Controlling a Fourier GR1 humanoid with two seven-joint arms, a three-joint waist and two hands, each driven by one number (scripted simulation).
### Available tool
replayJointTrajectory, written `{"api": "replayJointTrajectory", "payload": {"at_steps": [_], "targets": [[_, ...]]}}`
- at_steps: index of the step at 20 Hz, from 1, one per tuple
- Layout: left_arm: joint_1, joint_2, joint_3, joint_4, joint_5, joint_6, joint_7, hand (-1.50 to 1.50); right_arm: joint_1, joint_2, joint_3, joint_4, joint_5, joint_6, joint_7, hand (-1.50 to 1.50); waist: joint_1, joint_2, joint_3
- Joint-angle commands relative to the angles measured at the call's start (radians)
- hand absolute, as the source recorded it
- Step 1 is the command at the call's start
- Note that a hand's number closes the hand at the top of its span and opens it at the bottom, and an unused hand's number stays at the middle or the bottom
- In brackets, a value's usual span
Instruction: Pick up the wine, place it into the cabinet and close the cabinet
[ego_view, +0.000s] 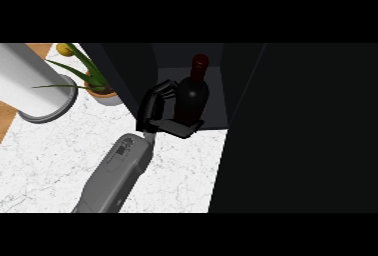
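A dark wine bottle (193, 92) with a red capsule stands upright just inside the open dark cabinet (173, 55), near its front edge. My left hand (156, 112) sits against the bottle's left side. Its fingers (158, 94) curl toward the bottle's shoulder and its thumb (181, 128) wraps under the near side of the base. The grey forearm (118, 175) comes up from the lower edge. The cabinet's black door (295, 130) stands open, filling the right of the view. My right hand does not show.
A potted plant (105, 94) with long green leaves stands left of the cabinet. A tall white cylinder (26, 75) on a grey round base (50, 114) is at the far left. White marble counter (52, 165) spreads below.
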Motion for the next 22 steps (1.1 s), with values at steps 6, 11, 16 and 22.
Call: {"api": "replayJointTrajectory", "payload": {"at_steps": [6,11,16,22], "targets": [[-0.137,0.0,-0.023,0.238,0.13,0.053,-0.116,1.5,0.099,-0.011,0.032,-0.185,-0.035,0.023,-0.021,-1.5,-0.028,0.006,0.0],[-0.275,0.0,-0.046,0.366,0.123,0.069,-0.057,1.5,0.108,0.014,0.063,-0.137,-0.034,0.025,-0.069,-1.5,-0.028,0.007,0.0],[-0.314,0.0,-0.063,0.474,0.126,0.14,-0.042,1.5,0.156,0.002,0.096,-0.147,-0.029,0.031,-0.098,-1.5,-0.045,0.006,0.001],[-0.391,0.0,0.018,0.557,0.207,0.138,-0.069,1.5,0.119,-0.001,0.029,-0.154,-0.094,0.06,-0.102,-1.5,-0.056,0.017,0.0]]}}
